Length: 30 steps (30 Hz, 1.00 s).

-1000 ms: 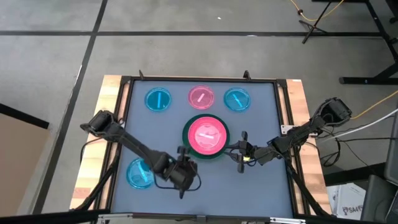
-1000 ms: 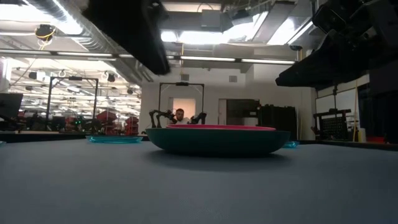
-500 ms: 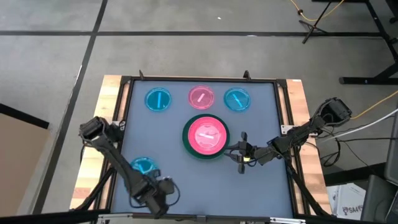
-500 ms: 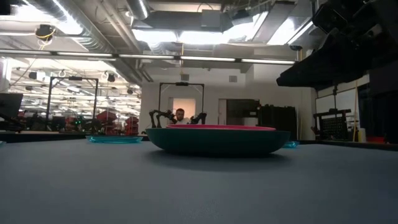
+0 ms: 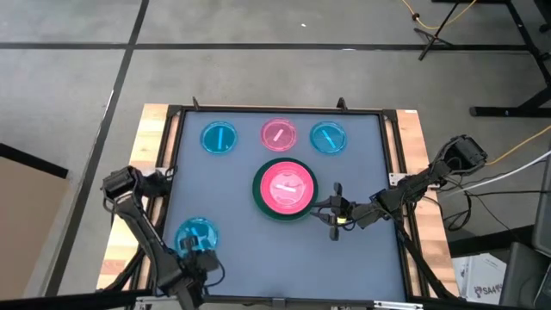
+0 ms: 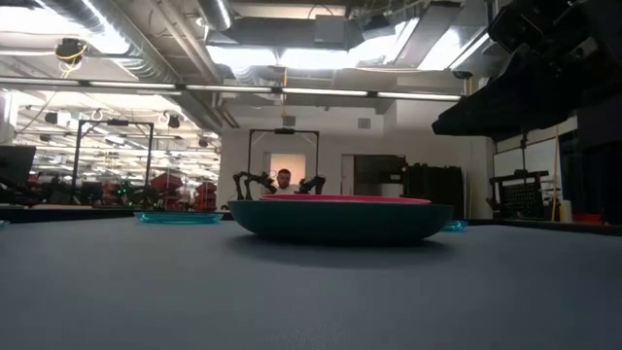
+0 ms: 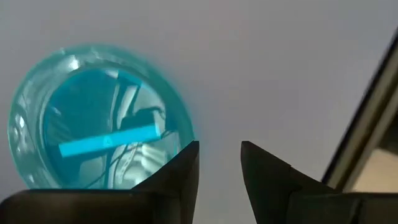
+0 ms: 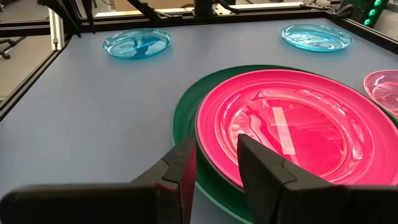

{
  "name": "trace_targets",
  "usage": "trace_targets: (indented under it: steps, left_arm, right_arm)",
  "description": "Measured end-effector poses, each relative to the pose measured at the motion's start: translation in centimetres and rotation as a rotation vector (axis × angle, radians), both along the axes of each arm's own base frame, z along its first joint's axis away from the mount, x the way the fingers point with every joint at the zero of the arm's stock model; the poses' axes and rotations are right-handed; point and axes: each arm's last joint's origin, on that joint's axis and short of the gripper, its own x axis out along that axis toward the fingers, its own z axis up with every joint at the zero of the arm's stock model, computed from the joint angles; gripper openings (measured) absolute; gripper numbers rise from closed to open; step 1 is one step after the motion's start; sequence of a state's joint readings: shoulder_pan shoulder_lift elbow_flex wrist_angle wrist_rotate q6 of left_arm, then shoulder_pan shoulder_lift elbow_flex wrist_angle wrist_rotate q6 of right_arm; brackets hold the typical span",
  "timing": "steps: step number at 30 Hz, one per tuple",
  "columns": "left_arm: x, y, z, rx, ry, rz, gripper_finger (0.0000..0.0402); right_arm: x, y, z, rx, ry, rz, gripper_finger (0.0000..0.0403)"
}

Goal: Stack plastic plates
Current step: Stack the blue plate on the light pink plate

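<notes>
Writing is showing on the white box. The left gripper [image 5: 191, 277], jaws parted and empty, is now just in front of the near blue plate [image 5: 195, 233]; the right gripper [image 5: 334, 211], parted, is hovering unmoved beside the pink plate [image 5: 287, 186].

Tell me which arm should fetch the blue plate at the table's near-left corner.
Left. The left gripper hangs right beside that blue plate, fingers slightly parted. The right gripper sits beside the centre stack, across the table.

stack [image 5: 285, 189] centre | three plates [image 5: 277, 135] behind | one plate [image 5: 196, 233] front-left
</notes>
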<state>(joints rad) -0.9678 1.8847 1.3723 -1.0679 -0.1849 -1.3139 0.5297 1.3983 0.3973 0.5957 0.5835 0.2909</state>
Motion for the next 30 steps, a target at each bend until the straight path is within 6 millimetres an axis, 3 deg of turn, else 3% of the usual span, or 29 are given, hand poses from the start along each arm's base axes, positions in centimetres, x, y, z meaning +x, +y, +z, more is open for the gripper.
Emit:
trace_targets:
  steps: [15,24,30]
  left_arm:
    - [-1.7,1.7,-4.7,0.015,0.075,0.031,0.0112]
    - [-2.1,2.3,-5.2,0.040,0.072,0.032,0.0111]
    - [-2.1,2.3,-5.3,0.042,0.070,0.029,0.0072]
  right_arm:
    - [-0.1,-0.1,-0.2,-0.018,0.016,-0.016,0.0108]
    - [-0.1,-0.1,-0.2,-0.020,0.015,-0.021,0.0108]
    - [-0.1,-0.1,-0.2,-0.027,0.013,-0.030,0.0108]
